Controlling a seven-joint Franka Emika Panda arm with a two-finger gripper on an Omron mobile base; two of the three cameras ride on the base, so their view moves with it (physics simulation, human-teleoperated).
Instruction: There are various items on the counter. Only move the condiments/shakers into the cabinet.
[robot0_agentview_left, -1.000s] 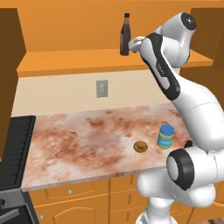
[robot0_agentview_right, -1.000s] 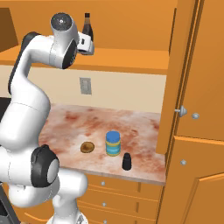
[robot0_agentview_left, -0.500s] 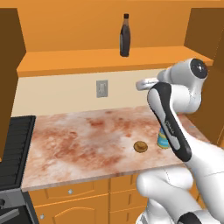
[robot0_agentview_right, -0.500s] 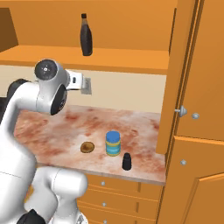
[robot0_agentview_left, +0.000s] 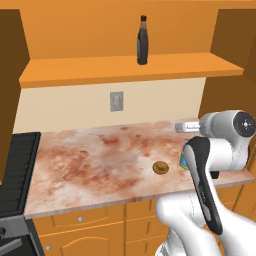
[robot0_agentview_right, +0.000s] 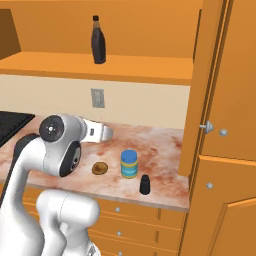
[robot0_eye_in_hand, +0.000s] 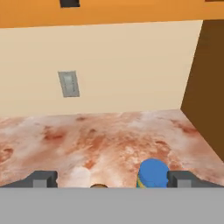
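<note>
The dark brown bottle (robot0_agentview_left: 142, 40) (robot0_agentview_right: 98, 40) stands upright and alone on the cabinet shelf (robot0_agentview_left: 100, 67) (robot0_agentview_right: 145, 67). On the counter (robot0_agentview_left: 100, 160) (robot0_agentview_right: 160, 142) sit the blue-lidded jar (robot0_agentview_right: 129, 164) (robot0_eye_in_hand: 153, 173), the small black shaker (robot0_agentview_right: 145, 184) and the round brown pastry (robot0_agentview_left: 160, 167) (robot0_agentview_right: 99, 168). In the left base view my arm hides most of the jar (robot0_agentview_left: 183, 161). My gripper (robot0_agentview_left: 184, 127) (robot0_agentview_right: 103, 133) (robot0_eye_in_hand: 111, 179) hangs open above the counter, in front of the pastry and jar, with nothing between its fingers.
A black stove (robot0_agentview_left: 15, 170) borders the counter on the left. A wall outlet (robot0_agentview_left: 116, 101) (robot0_eye_in_hand: 69, 84) is on the back wall. A tall orange door with a knob (robot0_agentview_right: 207, 126) and a dark side panel (robot0_eye_in_hand: 210, 87) close off the right end.
The gripper left the bottle standing on the shelf and swung down. It now hangs low over the counter near the jar, still open.
</note>
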